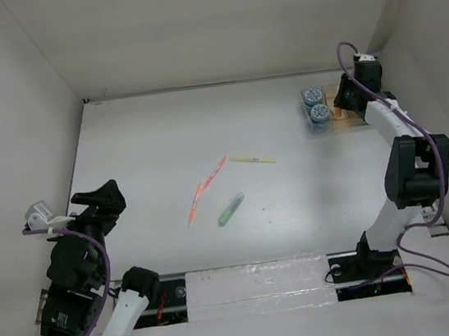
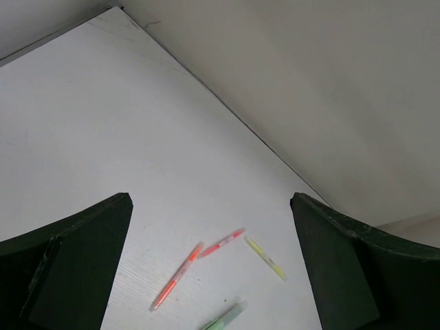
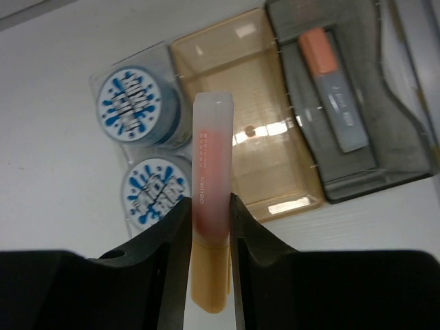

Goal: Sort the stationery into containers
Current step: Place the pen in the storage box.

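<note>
My right gripper (image 3: 210, 206) is shut on a pink marker (image 3: 212, 151) with an orange end, held over the containers (image 3: 247, 103). The left clear compartment holds two blue-and-white pots (image 3: 134, 103) (image 3: 157, 189). The amber middle compartment shows nothing inside, and the grey right one holds an orange-capped marker (image 3: 330, 89). In the top view the right gripper (image 1: 349, 93) hovers at the containers (image 1: 334, 110) next to the pots (image 1: 314, 105). On the table lie an orange pen (image 1: 197, 203), a red pen (image 1: 215, 172), a yellow pen (image 1: 252, 160) and a green marker (image 1: 231, 209). My left gripper (image 1: 101, 202) is open, away from them.
White walls close the table in at the back and both sides. The left wrist view looks between my open fingers (image 2: 75, 268) at the orange pen (image 2: 177, 276), red pen (image 2: 221, 243), yellow pen (image 2: 266, 258) and green marker (image 2: 225, 317).
</note>
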